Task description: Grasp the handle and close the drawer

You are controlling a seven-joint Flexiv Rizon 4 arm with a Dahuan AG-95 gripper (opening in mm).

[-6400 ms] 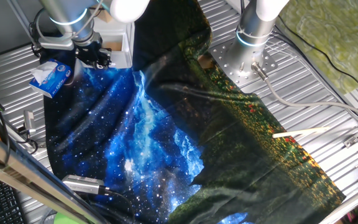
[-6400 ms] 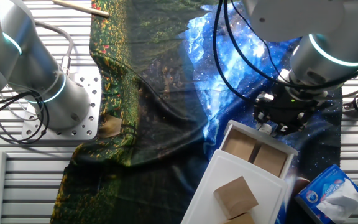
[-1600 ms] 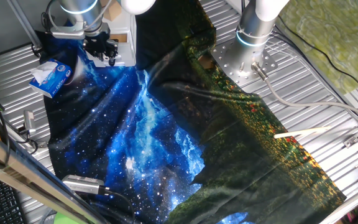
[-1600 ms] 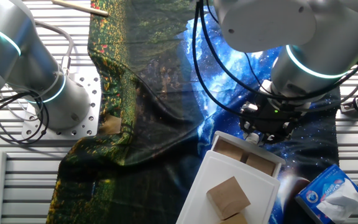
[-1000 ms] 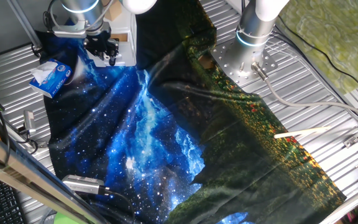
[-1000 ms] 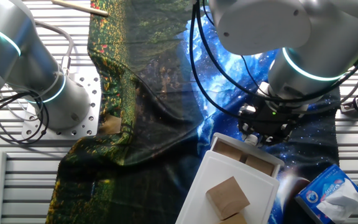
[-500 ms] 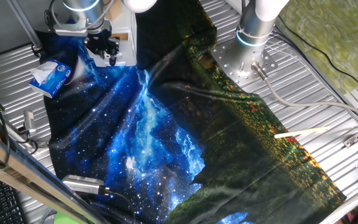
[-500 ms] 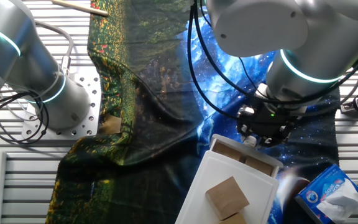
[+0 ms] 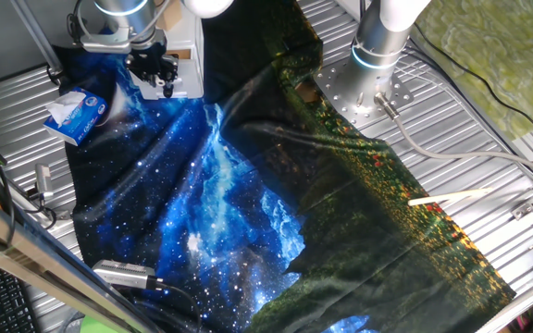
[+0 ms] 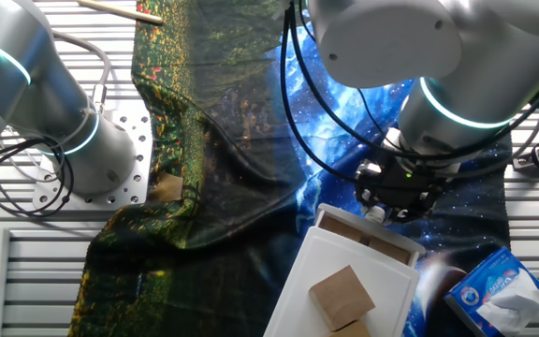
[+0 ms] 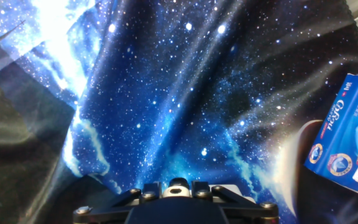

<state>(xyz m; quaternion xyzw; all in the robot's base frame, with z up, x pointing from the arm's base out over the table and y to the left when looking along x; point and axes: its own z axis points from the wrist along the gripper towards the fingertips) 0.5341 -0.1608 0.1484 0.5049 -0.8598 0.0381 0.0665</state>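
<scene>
We find the handle (image 11: 178, 185) at the six o'clock edge of the hand view, a small white knob pinched between our jaws — the gripper (image 10: 379, 213) is closed on it. The drawer (image 10: 368, 239) sits at five o'clock in the other fixed view, its tan interior only narrowly exposed, so we judge closing nearly done — a short push remains. A tissue packet (image 11: 353, 140) lies at three o'clock.
</scene>
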